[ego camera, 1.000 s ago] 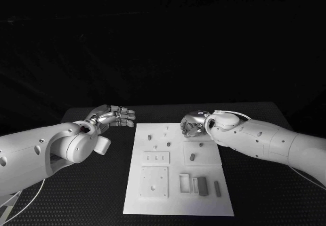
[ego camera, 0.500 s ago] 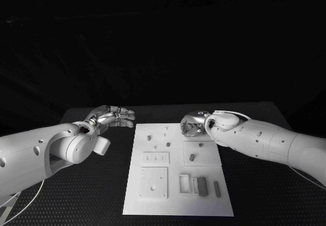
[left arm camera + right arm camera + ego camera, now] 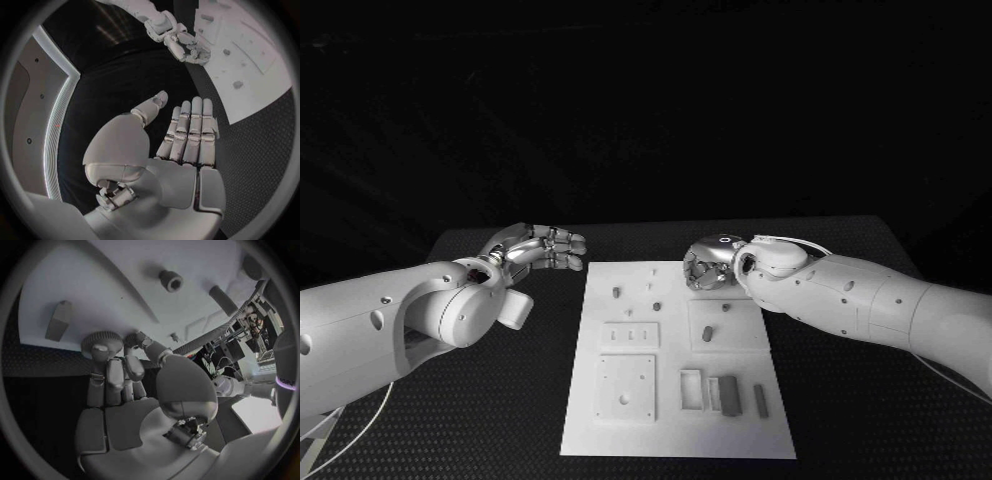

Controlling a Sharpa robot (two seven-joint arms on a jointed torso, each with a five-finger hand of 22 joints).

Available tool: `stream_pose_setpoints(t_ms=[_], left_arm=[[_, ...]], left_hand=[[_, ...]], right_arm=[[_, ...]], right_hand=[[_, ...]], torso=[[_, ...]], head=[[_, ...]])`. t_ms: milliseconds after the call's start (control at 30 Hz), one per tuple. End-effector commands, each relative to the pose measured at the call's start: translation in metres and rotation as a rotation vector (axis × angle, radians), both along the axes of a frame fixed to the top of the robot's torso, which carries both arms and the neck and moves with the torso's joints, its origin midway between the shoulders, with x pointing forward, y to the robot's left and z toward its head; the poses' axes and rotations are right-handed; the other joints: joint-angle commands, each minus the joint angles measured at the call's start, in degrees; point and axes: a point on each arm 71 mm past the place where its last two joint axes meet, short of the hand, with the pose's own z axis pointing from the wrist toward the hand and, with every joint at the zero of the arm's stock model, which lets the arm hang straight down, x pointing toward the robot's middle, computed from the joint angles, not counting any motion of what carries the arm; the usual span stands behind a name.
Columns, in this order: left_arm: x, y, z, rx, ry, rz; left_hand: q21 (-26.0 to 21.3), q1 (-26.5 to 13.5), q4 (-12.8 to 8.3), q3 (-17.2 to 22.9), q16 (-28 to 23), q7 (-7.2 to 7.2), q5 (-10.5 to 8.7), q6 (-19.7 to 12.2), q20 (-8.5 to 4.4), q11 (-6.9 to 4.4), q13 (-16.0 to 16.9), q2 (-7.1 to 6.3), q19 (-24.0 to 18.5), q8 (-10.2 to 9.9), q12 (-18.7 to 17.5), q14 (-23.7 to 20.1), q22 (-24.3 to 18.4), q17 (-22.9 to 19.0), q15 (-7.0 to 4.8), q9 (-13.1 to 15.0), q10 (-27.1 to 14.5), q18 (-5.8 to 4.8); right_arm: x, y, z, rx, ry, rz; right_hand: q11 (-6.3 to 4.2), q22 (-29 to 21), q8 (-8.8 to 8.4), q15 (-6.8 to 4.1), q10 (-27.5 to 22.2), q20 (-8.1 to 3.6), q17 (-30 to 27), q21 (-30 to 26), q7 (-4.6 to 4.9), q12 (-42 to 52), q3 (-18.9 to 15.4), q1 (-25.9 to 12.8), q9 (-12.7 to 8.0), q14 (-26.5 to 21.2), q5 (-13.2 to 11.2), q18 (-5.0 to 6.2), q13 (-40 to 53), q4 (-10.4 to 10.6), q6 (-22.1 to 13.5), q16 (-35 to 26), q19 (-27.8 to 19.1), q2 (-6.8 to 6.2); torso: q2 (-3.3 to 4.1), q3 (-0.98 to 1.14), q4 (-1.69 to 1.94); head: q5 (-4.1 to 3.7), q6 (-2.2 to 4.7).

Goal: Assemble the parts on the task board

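Observation:
The white task board [image 3: 672, 420] lies in the middle of the table with small grey parts on it. My right hand [image 3: 710, 264] hovers over its far right part, fingers curled in. In the right wrist view the thumb and fingers [image 3: 115, 372] pinch a round ribbed part [image 3: 102, 343] just above the board [image 3: 112, 285]. My left hand [image 3: 540, 247] floats beside the board's far left corner, off the plate. Its fingers [image 3: 187, 135] lie straight and together with nothing in them. The right hand [image 3: 181, 42] also appears beyond them at the board's edge [image 3: 250, 60].
Small pegs [image 3: 651, 286] stand on the far half of the board, a slotted piece [image 3: 708, 334] in the middle, several bars [image 3: 728, 395] near the front right. A ring [image 3: 170, 281] and a cylinder [image 3: 222, 299] sit ahead of the right hand. Black table [image 3: 473, 400] surrounds the board.
The right hand has shifted slightly at the same height over the board. The left hand has stayed put.

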Motion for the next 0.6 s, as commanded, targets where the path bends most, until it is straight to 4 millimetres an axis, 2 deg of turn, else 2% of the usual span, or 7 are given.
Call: stream_pose_setpoints(t_ms=[33, 433, 600], left_arm=[[0.0, -0.002, 0.002, -0.011, -0.005, -0.012], [0.0, -0.003, 0.002, -0.013, -0.005, -0.014], [0.0, -0.003, 0.002, -0.013, -0.006, -0.015]], left_hand=[[-0.31, -0.37, 0.06, -0.19, -0.31, -0.03, 0.13, 0.06, -0.2, 0.13, -0.09, 0.01, -0.15, -0.23, -0.21, 0.03, 0.09, 0.09, 0.07, -0.08, 0.34, -0.12], [-0.33, -0.39, 0.05, -0.19, -0.36, -0.04, 0.12, 0.05, -0.2, 0.14, -0.12, 0.01, -0.14, -0.25, -0.28, 0.06, 0.1, 0.14, 0.06, -0.11, 0.31, -0.12], [-0.34, -0.39, 0.04, -0.2, -0.39, -0.04, 0.12, 0.04, -0.21, 0.15, -0.14, 0.0, -0.14, -0.27, -0.31, 0.06, 0.1, 0.16, 0.06, -0.12, 0.3, -0.12]], right_arm=[[-0.002, 0.003, -0.001, -0.008, -0.026, 0.009], [-0.009, 0.027, 0.013, 0.07, -0.169, 0.004], [-0.008, 0.037, 0.014, 0.069, -0.186, 0.01]], right_hand=[[-0.39, 1.14, 0.29, -0.53, -0.1, -0.1, 0.11, 0.4, -0.19, 0.16, 0.24, 0.35, 0.92, -0.02, 0.15, 0.75, 0.08, 0.0, 1.2, 0.24, -0.17, 0.87], [-0.69, 1.15, 0.53, -0.86, 0.18, -0.34, 0.65, 0.67, -0.47, 0.18, 0.32, 0.9, 1.19, 0.66, 0.15, 0.75, 0.24, -0.06, 1.68, 0.47, 0.05, 0.54], [-0.71, 1.14, 0.54, -0.9, 0.17, -0.38, 0.58, 0.72, -0.49, 0.11, 0.31, 0.93, 1.22, 0.66, 0.15, 0.75, 0.17, -0.05, 1.7, 0.47, 0.1, 0.47]], torso=[[0.01, -0.01, -0.03], [0.02, -0.12, 0.02], [0.06, -0.04, 0.02]], head=[[0.03, 0.08], [0.04, 0.58], [0.05, 0.72]])
